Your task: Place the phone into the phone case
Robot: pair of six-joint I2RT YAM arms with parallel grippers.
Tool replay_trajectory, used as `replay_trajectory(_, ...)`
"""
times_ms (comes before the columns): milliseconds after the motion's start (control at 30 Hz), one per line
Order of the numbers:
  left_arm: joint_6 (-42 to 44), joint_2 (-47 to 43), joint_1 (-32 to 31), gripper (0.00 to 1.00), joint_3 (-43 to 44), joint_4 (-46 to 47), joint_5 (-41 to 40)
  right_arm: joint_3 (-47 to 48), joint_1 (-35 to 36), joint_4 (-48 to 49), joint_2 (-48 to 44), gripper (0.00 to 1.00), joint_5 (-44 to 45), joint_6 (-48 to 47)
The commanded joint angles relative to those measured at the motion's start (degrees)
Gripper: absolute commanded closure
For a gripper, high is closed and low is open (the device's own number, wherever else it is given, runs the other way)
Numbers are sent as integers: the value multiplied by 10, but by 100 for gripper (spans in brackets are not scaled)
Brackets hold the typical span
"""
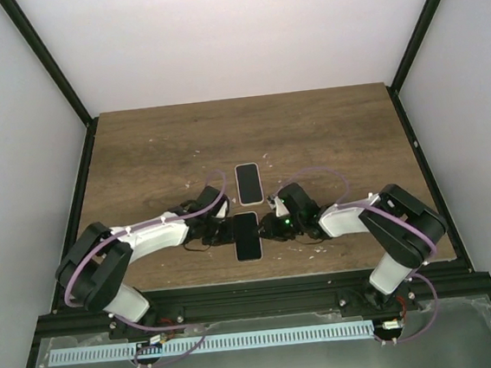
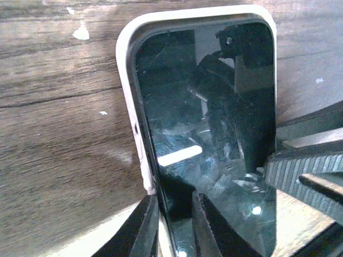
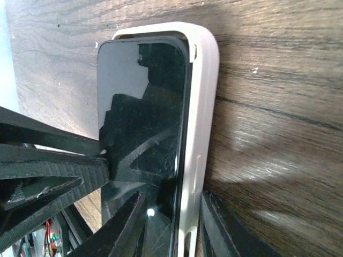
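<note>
Seating looks almost done: the phone (image 1: 247,236) lies face up partly inside the cream phone case (image 2: 124,80) near the 6 o'clock edge of the desk (image 1: 139,159), with its 9 o'clock edge still sitting proud over the case rim as far as I can see. The left gripper (image 2: 175,198), at the phone's 9 o'clock, is part open astride that rim, while the right gripper (image 3: 174,198) straddles the 3 o'clock rim, squeezing or not I cannot tell. My guess is 1 last press-down and letting go remain; a second cream-edged slab (image 1: 248,184) sits at 12 o'clock.
</note>
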Motion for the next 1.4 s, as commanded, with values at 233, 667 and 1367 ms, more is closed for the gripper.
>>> replay_trajectory(233,8,-7,1,87,-36,40,33,-17,9,103,-8,69,-27,58)
replay_trajectory(667,-2,-35,1,78,-75,45,33,-41,37,268,-20,62,-87,112)
replay_trajectory(1367,-31,-6,3,77,-39,58,15,-29,59,191,8,86,-19,118)
